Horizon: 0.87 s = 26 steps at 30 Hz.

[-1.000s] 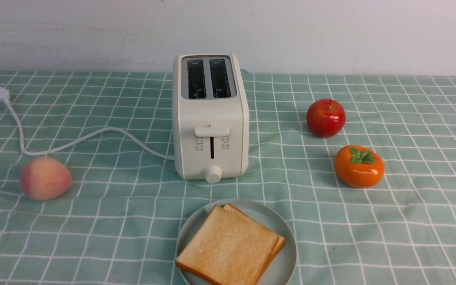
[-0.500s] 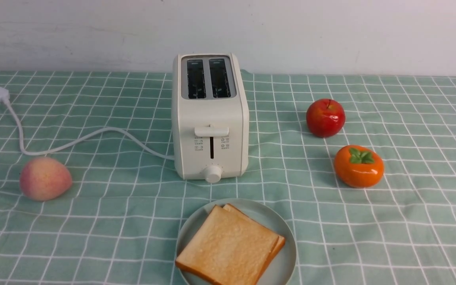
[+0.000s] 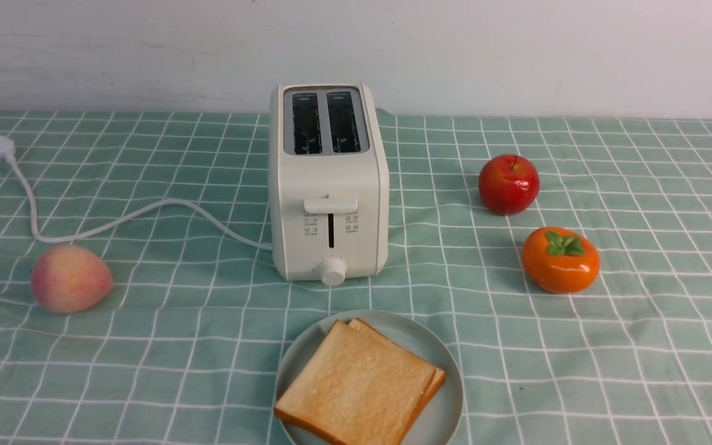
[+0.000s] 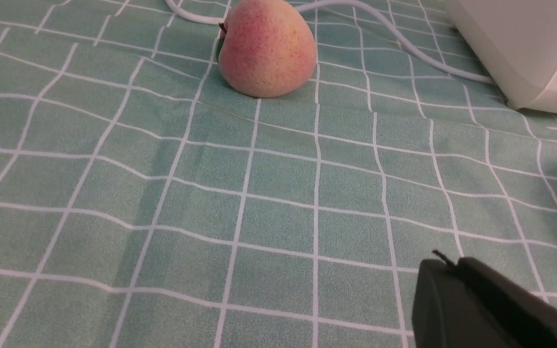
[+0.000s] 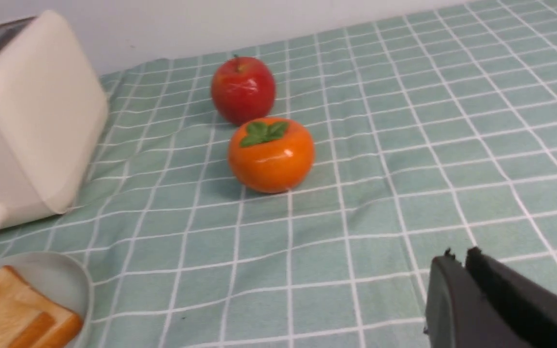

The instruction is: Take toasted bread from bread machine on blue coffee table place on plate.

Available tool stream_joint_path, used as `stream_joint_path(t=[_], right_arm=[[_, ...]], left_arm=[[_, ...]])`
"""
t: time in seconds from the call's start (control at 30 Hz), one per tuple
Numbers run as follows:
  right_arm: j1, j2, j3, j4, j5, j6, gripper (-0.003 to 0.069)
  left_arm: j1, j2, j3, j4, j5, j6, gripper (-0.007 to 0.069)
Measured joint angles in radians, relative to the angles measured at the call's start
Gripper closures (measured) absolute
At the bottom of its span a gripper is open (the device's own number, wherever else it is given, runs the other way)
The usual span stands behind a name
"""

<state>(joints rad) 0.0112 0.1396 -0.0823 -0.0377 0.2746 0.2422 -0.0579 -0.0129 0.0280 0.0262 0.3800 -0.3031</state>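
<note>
1. Golden toasted bread point(image 3: 356, 386): two slices are stacked overlapping on the plate point(image 3: 449, 408), near the bread machine point(image 3: 329, 185), whose slots are seen empty.
2. Left end effector point(image 4: 445, 265) and right end effector point(image 5: 458, 258): both closed, empty, above the surface point(image 3: 640, 346), the task being judged complete.

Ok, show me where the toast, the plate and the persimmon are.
toast point(image 3: 356, 386), front view, middle of the top slice's face
plate point(image 3: 449, 408), front view, bare right side near the rim
persimmon point(image 3: 560, 266), front view, orange front below the leaves
</note>
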Motion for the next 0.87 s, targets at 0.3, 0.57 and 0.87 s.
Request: stream_joint_path(t=[0.3, 0.57, 0.87], right_arm=[[-0.065, -0.090, 0.104, 0.000, 0.078, -0.001, 0.0605], [-0.065, -0.090, 0.103, 0.000, 0.080, -0.001, 0.0594], [-0.065, -0.090, 0.103, 0.000, 0.080, -0.001, 0.0585]], left_arm=[[0.000, 0.000, 0.000, 0.000, 0.002, 0.000, 0.0603], [0.000, 0.000, 0.000, 0.000, 0.005, 0.000, 0.0592], [0.000, 0.000, 0.000, 0.000, 0.006, 0.000, 0.0586]])
